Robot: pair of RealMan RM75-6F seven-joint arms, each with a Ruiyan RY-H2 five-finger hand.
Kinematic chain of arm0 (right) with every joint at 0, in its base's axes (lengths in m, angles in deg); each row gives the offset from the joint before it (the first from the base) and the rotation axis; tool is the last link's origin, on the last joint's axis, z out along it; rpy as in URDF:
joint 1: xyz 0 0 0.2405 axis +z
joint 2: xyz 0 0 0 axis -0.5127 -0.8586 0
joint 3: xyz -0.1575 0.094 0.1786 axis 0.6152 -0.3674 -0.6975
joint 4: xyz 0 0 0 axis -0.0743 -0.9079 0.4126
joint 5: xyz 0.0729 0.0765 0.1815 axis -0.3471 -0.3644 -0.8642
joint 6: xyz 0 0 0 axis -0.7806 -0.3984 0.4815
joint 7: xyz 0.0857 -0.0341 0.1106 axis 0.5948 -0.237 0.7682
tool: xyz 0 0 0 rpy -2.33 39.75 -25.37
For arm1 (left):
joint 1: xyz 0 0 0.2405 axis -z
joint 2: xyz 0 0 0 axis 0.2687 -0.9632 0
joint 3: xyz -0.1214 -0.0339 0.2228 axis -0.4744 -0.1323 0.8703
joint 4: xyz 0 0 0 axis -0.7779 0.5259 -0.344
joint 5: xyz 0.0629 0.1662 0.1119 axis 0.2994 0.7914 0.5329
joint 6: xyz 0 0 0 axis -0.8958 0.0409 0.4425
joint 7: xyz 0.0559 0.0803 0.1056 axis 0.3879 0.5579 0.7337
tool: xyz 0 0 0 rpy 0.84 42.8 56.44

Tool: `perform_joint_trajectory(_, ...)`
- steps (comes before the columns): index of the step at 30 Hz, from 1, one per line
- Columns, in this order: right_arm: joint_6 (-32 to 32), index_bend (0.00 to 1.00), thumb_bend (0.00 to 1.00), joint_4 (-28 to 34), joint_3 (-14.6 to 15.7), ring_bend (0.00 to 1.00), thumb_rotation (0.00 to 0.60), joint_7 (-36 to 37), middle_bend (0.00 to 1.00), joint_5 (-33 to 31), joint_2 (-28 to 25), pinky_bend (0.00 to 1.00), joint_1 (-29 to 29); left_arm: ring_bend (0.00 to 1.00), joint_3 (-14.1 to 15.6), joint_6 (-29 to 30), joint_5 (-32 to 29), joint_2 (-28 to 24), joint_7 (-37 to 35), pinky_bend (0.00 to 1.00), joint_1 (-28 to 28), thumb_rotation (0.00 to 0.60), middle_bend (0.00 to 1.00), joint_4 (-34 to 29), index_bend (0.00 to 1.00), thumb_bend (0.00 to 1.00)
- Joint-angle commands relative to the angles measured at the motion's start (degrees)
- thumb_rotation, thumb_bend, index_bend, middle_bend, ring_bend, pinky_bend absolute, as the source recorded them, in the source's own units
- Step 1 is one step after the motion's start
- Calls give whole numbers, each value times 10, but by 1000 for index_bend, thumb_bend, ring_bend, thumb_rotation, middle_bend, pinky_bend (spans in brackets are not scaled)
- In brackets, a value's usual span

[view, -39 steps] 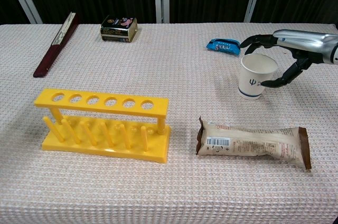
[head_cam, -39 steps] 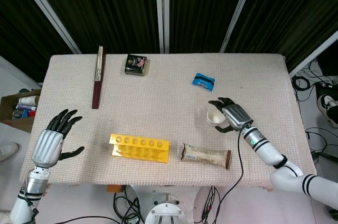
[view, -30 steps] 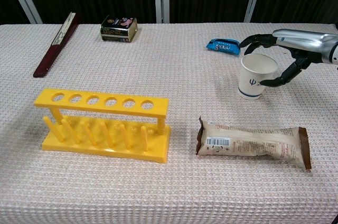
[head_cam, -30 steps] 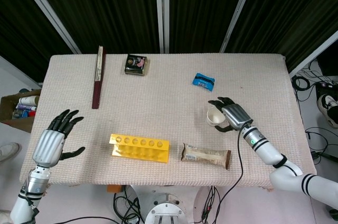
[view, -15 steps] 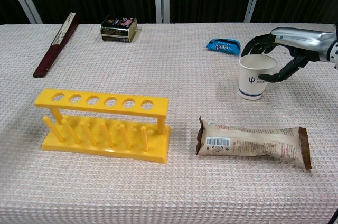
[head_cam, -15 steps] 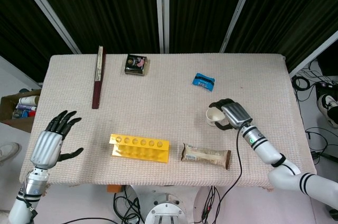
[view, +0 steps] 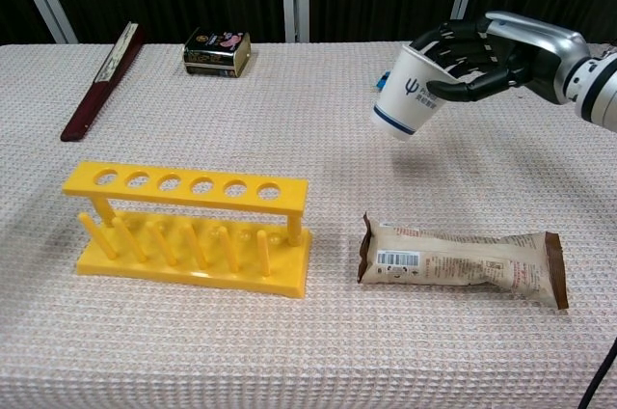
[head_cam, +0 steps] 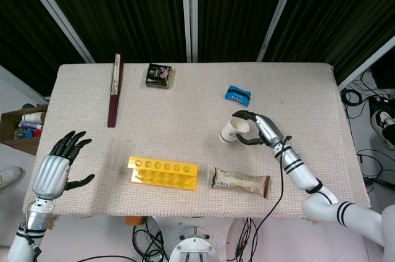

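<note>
I have the white paper cup with a blue band and logo [view: 407, 94] in my right hand [view: 487, 57], fingers [view: 453, 45] wrapped around its upper part near the rim. The cup is off the table [view: 193, 351] and tilted, its base swung toward my left. It hangs above the cloth, between the blue snack packet [head_cam: 237, 95] behind it and the long beige and brown wrapped bar [view: 461, 259] in front.

My left hand [head_cam: 55, 169] sits at the near left edge of the table, holding nothing, fingers spread wide apart. Nearest to it is the yellow plastic test-tube rack [view: 188, 226], well apart from the cup. At the far side lie a dark red folded fan [view: 101, 81] and a small dark tin [view: 217, 52].
</note>
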State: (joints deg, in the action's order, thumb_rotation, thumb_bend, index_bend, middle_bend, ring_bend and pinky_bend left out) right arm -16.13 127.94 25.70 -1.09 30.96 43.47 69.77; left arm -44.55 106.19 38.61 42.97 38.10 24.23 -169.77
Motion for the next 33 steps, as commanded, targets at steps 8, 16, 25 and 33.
perform_joint_trajectory(8, 20, 363, 369, -175, 0, 163, 600, 99, 278, -3, 126, 137, 24, 52, 0, -7, 0, 8, -8, 164, 4, 600, 104, 11, 196, 61)
perform_joint_trajectory(16, 15, 136, 351, -158, 46, 46, 600, 46, 150, 22, 67, 24, -3, 52, 1, -5, 1, 9, -9, 165, 3, 600, 104, 14, 196, 61)
perform_joint_trajectory(25, 47, 0, 193, 32, 61, 0, 600, -282, 0, -2, -113, 0, -4, 52, 4, -1, 8, 6, -3, 164, 1, 600, 104, 7, 196, 61)
perform_joint_trajectory(33, 104, 0, 184, 186, 27, 0, 600, -559, 80, -116, -176, 0, 48, 52, 7, 4, 6, 5, 1, 164, -6, 600, 104, 2, 196, 61)
